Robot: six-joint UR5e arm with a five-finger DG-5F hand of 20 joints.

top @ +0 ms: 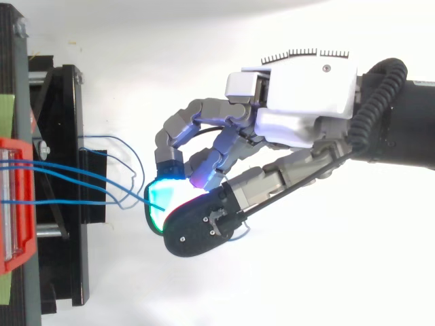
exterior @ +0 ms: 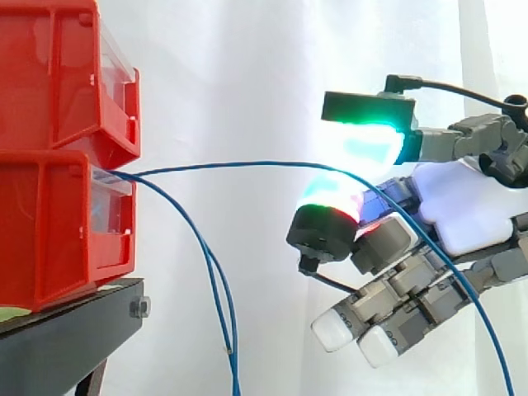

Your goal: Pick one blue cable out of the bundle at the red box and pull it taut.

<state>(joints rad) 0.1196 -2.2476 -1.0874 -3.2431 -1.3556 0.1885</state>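
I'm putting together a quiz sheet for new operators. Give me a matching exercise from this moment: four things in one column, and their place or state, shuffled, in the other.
1. hand
2. pinched blue cable
3. loose blue cables
4. black stand

A. drooping from the red bins
B. under the red bins
C. curled shut, pads glowing green
D. arcing from the bins to the pads

Pairs: 1-C, 2-D, 3-A, 4-B.

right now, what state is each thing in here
hand: shut, pads pinching one blue cable
held blue cable: spans lower red bin to hand, slightly bowed, not quite taut
other blue cables: hanging slack from that bin
upper red bin: stacked on the lower one
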